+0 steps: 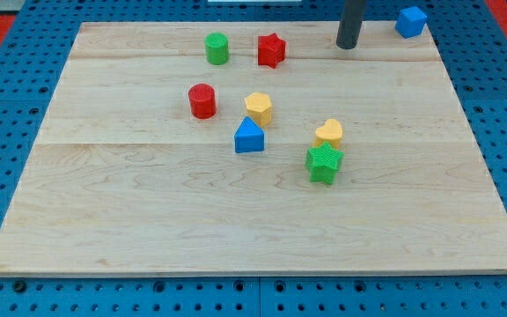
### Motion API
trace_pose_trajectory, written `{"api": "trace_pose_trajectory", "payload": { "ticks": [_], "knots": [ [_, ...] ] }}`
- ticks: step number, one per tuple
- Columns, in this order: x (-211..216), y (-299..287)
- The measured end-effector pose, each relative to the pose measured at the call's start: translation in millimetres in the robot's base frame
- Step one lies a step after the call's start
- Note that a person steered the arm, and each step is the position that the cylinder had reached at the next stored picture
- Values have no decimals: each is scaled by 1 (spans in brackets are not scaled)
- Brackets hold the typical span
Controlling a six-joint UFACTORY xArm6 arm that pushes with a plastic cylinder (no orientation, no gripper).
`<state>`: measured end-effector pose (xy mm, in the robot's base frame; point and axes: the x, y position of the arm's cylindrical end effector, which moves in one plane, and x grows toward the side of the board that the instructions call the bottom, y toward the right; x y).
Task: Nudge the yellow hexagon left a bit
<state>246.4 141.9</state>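
The upper part of my rod (pixel 353 18) runs off the view's top edge, so I see only its lower stretch. The green star (pixel 324 164) covers the lower edge of the yellow heart (pixel 329 133).

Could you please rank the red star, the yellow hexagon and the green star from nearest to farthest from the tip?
From my tip, at the view's top:
1. Red star, to its left near the top edge.
2. Yellow hexagon, lower left, mid-board.
3. Green star, farthest down the board.
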Motion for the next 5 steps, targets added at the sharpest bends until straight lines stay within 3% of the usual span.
{"api": "trace_pose_trajectory", "payload": {
  "ticks": [2, 4, 5],
  "knots": [
    [64, -17],
    [138, -110],
    [183, -110]
  ]
}}
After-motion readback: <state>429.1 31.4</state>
